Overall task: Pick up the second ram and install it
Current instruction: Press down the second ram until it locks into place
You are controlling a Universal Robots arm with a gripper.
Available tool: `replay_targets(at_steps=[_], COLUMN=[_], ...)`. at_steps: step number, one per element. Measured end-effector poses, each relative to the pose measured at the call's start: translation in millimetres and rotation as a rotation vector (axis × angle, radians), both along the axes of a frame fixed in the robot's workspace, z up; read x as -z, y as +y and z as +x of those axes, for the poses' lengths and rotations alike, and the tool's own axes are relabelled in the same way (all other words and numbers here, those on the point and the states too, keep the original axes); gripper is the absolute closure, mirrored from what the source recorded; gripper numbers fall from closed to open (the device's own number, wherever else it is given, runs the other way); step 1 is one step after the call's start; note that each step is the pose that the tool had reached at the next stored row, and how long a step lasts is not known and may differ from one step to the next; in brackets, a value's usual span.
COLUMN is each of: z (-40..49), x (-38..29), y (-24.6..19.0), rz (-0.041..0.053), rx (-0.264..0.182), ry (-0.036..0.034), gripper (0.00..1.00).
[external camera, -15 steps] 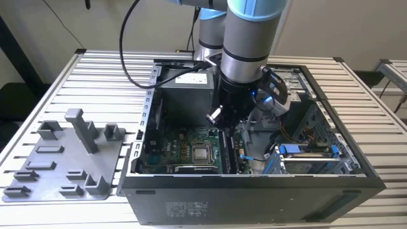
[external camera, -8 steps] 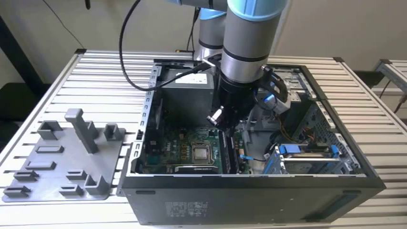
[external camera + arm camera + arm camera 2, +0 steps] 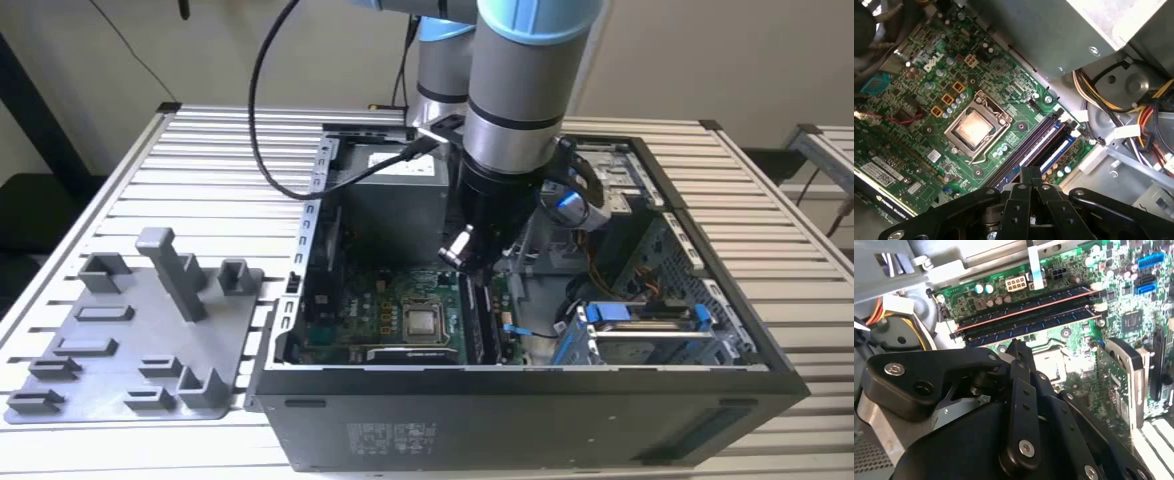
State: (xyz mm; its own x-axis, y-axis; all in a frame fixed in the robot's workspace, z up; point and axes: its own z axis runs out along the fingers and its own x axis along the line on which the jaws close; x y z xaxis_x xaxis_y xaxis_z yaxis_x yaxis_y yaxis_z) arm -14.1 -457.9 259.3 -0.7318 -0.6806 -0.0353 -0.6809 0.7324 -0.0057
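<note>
One grey tray [image 3: 80,400] sits at the exterior view's left. Mid-frame, the gripper [image 3: 461,260] is down inside the computer case [image 3: 534,400] over the motherboard [image 3: 347,320], its fingers [image 3: 1021,390] pressed together with nothing between them. The second ram [image 3: 1044,323] looks to stand in the socket just beyond the tips, so this is likely the seating step. Finishing calls for straight, even downward pressure, clear of the drive cage [image 3: 641,320] at right.

The black tool [image 3: 1015,347], fingertips pressed together and empty, hangs over the green motherboard [image 3: 1114,320], just short of the long memory slots [image 3: 1029,315] beside the CPU socket [image 3: 1051,357]
</note>
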Motion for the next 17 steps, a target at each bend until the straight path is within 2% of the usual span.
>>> replay_targets(at_steps=[17], z=[0.0], x=[1.1], y=[0.0], rz=[0.0], rx=[-0.308], ry=[0.0], gripper=[0.89])
